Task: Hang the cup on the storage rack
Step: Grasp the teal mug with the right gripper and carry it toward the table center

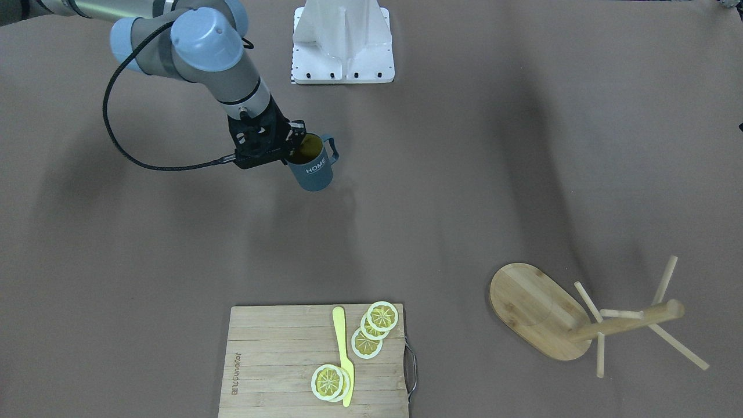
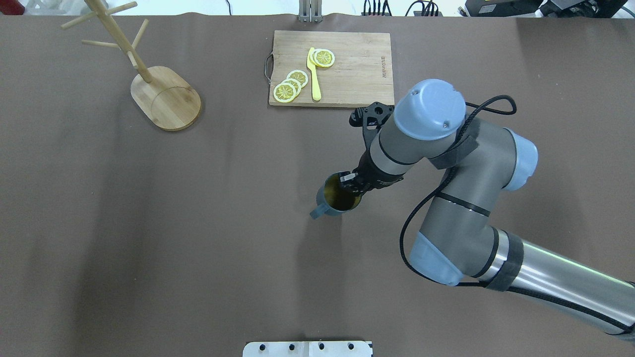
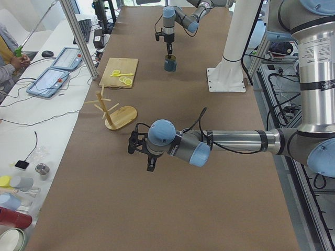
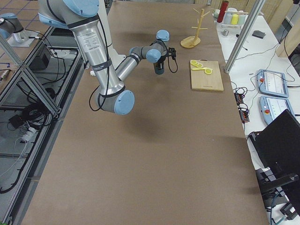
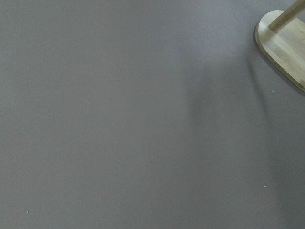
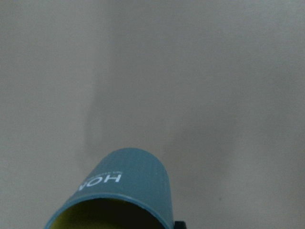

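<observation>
The teal-blue cup (image 1: 312, 168) with a yellow inside and white "HOME" lettering hangs from my right gripper over mid-table, its handle (image 2: 317, 212) pointing toward the robot's left. My right gripper (image 1: 293, 142) is shut on its rim from above, on the side away from the handle. The cup is clear of the table. The right wrist view shows the cup (image 6: 126, 186) close below. The bamboo storage rack (image 2: 166, 99) stands upright far off at the table's far left corner, with nothing on its pegs (image 1: 662, 319). My left gripper (image 3: 150, 166) hovers over bare table near the rack (image 3: 120, 116); open or shut, I cannot tell.
A wooden cutting board (image 2: 357, 74) with lemon slices and a yellow knife lies at the far edge, beyond the cup. The white robot base plate (image 1: 342, 58) sits at the near edge. A side table with tablets (image 3: 57, 73) runs beyond the far edge.
</observation>
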Tool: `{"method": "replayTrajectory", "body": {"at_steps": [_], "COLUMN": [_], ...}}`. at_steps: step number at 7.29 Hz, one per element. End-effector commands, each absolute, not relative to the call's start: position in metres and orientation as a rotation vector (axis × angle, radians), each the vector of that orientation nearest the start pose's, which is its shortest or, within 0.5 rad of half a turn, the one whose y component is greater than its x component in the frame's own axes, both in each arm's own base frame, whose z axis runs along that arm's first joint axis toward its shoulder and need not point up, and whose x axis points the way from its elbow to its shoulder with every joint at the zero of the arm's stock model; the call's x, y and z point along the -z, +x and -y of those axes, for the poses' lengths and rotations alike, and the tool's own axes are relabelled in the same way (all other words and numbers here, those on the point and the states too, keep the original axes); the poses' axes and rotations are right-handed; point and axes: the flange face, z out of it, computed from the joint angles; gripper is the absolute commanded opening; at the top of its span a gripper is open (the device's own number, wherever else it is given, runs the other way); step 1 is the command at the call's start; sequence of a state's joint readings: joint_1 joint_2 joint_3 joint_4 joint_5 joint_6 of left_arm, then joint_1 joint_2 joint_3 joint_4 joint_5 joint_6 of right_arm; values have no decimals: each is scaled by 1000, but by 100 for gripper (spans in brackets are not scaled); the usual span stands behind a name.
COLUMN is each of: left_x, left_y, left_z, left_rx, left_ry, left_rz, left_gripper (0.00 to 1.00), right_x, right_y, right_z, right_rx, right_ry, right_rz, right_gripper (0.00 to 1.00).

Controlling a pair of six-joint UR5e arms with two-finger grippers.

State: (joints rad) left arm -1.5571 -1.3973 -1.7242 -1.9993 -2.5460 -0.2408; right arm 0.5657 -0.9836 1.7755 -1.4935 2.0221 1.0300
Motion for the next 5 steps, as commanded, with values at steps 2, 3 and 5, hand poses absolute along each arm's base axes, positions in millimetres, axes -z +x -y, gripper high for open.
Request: {"method": "replayTrajectory", "body": {"at_steps": [2, 3, 5], "left_x": [-598, -597, -590], "left_y": [-44, -43, -38], "left_z": [433, 433, 435], "left_rx": [25, 25, 5], "left_ry": [238, 236, 245], "left_rz": [-1015, -1021, -1049], "left_gripper": [98, 98, 98], "right_x": [-193, -194, -190], "right_y": [-550, -553, -556], "right_z": [418, 417, 418], "right_rx": [153, 160, 153], "right_ry": [92, 90, 85], "right_rz": [921, 916, 918], "right_gripper": [0, 6, 99]}}
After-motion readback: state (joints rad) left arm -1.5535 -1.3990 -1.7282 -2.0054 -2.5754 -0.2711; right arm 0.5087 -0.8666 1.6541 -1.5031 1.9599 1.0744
